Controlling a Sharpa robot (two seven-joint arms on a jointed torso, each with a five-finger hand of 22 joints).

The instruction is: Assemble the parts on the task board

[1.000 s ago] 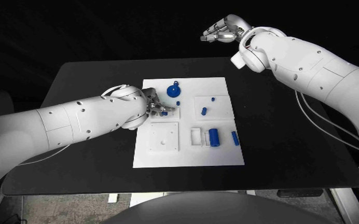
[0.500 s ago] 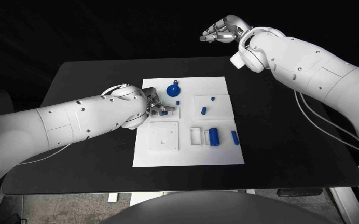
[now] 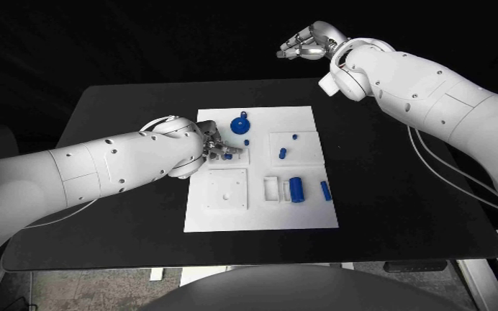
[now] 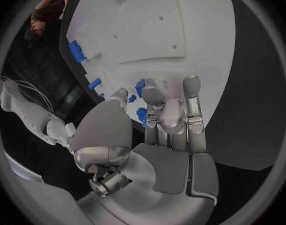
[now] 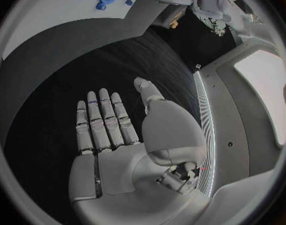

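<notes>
Over the task board [image 3: 311,214], left robot hand [image 3: 220,149] hovers empty.

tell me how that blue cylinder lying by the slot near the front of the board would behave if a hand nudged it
The blue cylinder lies on its side on the flat task board, so a sideways nudge would probably roll it. It looks like rigid plastic, likely stiff and light. Its smooth round surface may slip between fingers, so a grip across its width seems safer.

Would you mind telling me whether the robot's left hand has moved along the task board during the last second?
No. The left hand sits at the same spot on the task board's left edge, beside the round blue part, as before.
</notes>
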